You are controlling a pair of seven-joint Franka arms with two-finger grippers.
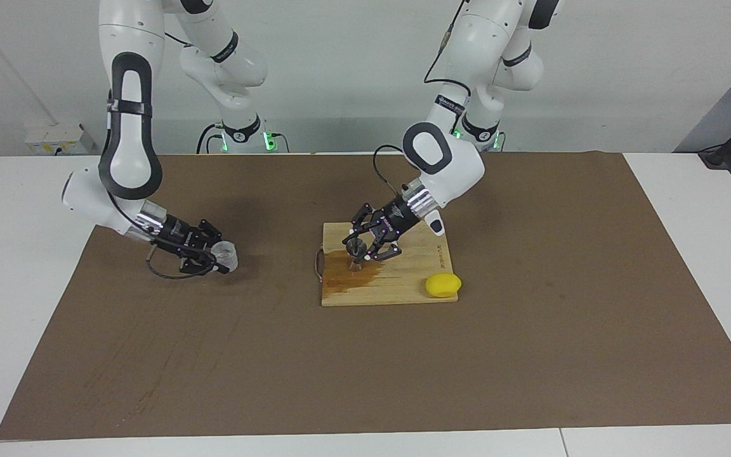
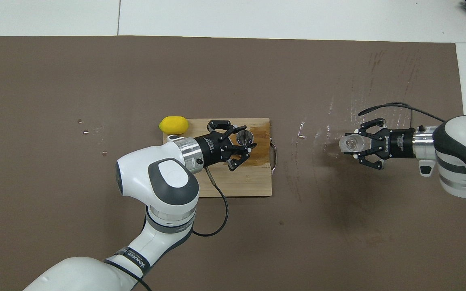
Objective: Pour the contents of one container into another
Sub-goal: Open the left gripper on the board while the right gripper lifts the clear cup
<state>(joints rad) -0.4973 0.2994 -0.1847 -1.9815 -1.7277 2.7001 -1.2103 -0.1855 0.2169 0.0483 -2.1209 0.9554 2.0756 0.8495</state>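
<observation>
Gripping the clear cup (image 1: 228, 255), right hand (image 1: 216, 259); left hand (image 1: 365, 244) apparently around jigger (image 1: 355, 249) (on board (image 1: 416, 279)).

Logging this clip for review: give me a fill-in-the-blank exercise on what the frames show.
1. The small silvery metal jigger stands on the wooden ____ board.
2. The right gripper is shut on the small clear ____.
3. The yellow lemon lies at the board's ____.

Missing: cutting; cup; corner
</observation>
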